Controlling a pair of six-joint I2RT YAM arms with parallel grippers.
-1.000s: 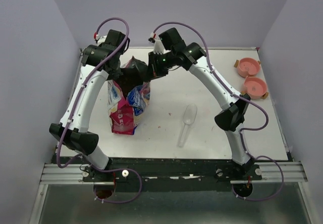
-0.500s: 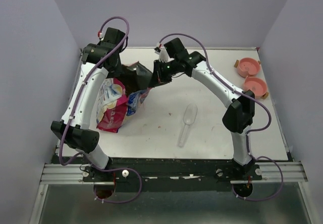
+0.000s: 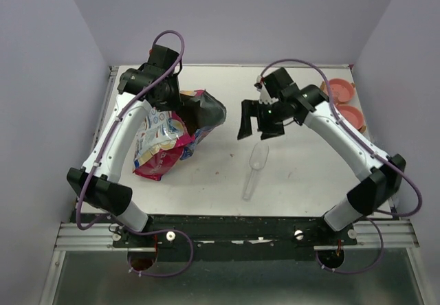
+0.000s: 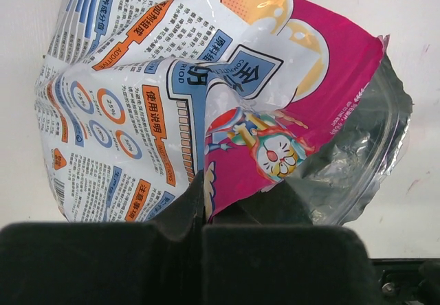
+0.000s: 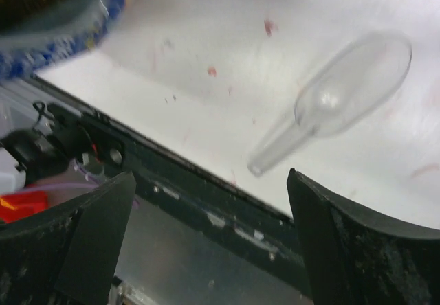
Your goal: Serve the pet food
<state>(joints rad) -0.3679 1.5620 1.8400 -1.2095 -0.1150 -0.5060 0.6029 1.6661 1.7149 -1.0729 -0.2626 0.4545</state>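
A glossy pink-and-blue printed bag (image 3: 159,143) leans on the table's left side, its dark mouth (image 3: 208,110) gaping to the right. My left gripper (image 3: 180,104) is shut on the bag's top edge; the left wrist view shows the jaws (image 4: 201,189) pinching the pink film of the bag (image 4: 172,78). The pet food shows brown inside the bag's open mouth. My right gripper (image 3: 257,122) hangs open and empty right of the bag's mouth, above the bowl end of the clear plastic scoop (image 3: 254,169). In the right wrist view the scoop (image 5: 344,88) lies beyond the wide-apart gripper (image 5: 211,176).
Two pink bowls (image 3: 339,89) (image 3: 348,117) sit at the table's far right edge. The dark front rail (image 5: 206,195) of the table runs below the right gripper's fingers. A blurred corner of the bag (image 5: 55,23) shows at the upper left of the right wrist view.
My right gripper has let go of the bag's mouth, opened wide and swung right toward the scoop. The left gripper has kept its hold; the bag has tipped and its mouth gapes rightward.
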